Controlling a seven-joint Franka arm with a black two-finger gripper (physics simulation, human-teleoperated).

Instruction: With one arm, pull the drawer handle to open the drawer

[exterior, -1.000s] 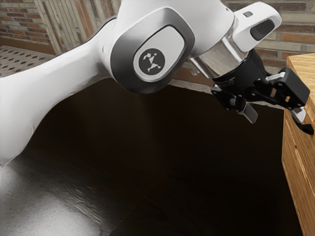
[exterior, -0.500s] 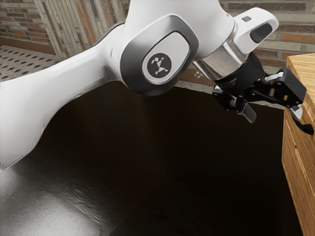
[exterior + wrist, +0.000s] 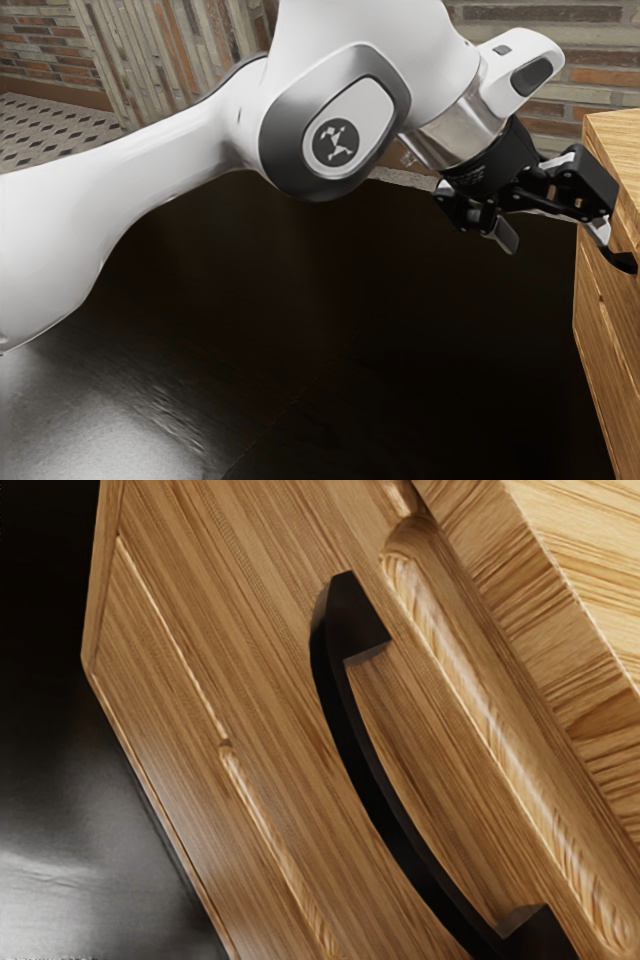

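The black drawer handle (image 3: 622, 263) curves along the wooden drawer front (image 3: 230, 660), just below the claw's far finger. The claw (image 3: 553, 232) is spread wide, pinching nothing; I cannot tell whether that finger touches the handle. The wooden cabinet (image 3: 605, 340) rises just beyond the claw, with the dark bench (image 3: 350, 350) beneath it.

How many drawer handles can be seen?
1. A black curved handle on the front of the wooden cabinet, near the open claw. Others may be hidden beyond the exterior view's right edge.
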